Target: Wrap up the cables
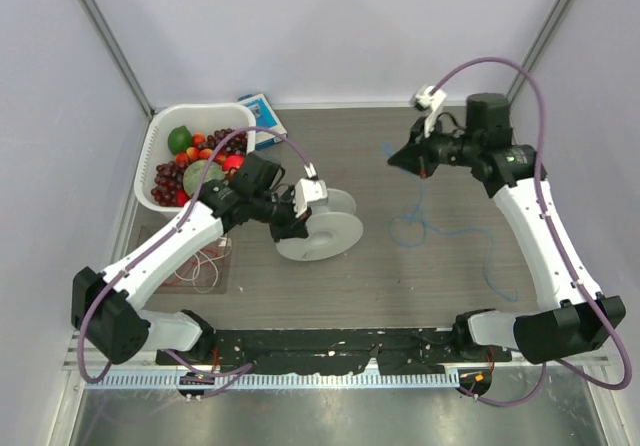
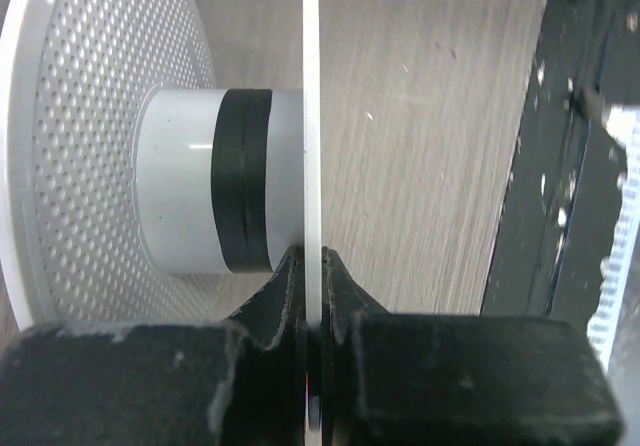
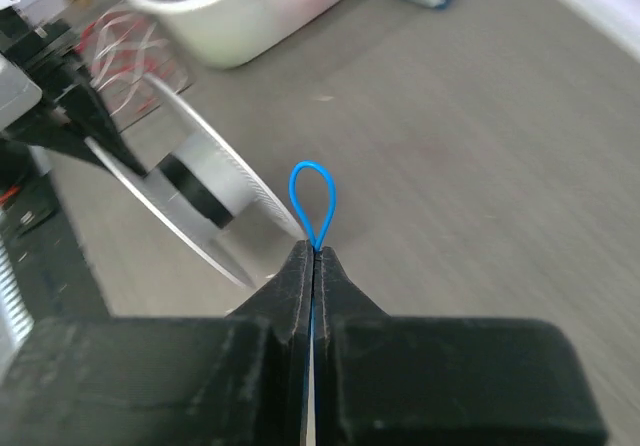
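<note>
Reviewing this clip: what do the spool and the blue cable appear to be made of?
Spool: probably white plastic with a matte finish. Its flanges look thin and rigid and are dotted with small holes. The hub is smooth and carries a black band, perhaps tape.
Blue cable: likely plastic-sheathed wire, slightly glossy. It is hair-thin yet holds a small springy loop.

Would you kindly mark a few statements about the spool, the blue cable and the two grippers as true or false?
1. The left gripper pinches a flange of the white spool. True.
2. The right gripper is open and empty. False: it is shut on the blue cable, a small loop poking past its tips.
3. The spool's core carries a black band. True.
4. The white basket holds cables. False: it holds fruit.
5. The blue cable is wound on the spool. False: it trails loose over the table.
</note>
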Robot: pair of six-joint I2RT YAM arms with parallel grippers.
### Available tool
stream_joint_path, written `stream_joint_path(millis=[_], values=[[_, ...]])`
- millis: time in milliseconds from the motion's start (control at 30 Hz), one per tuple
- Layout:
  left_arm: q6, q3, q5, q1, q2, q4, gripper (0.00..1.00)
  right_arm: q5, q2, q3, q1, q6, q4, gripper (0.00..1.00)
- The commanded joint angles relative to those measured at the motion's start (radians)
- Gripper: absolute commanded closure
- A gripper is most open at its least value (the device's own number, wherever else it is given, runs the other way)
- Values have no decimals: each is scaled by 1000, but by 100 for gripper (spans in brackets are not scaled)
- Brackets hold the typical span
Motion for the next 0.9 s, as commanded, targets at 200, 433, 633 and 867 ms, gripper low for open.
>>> stream_joint_path(millis=[200,433,633,867], values=[[339,-112,64,-47,-135,-90,96,31,29,-58,259,-134,-169,99],[352,-156,46,-53,-139,-21,91,113,23,-183,405,-165,-83,99],[365,-176,52,-54,-145,-11,83,134,56,-186,471,-180,-37,99],[295,-159,69,-51,-188,-39,49,159,78,-177,509,-216,-34,99]])
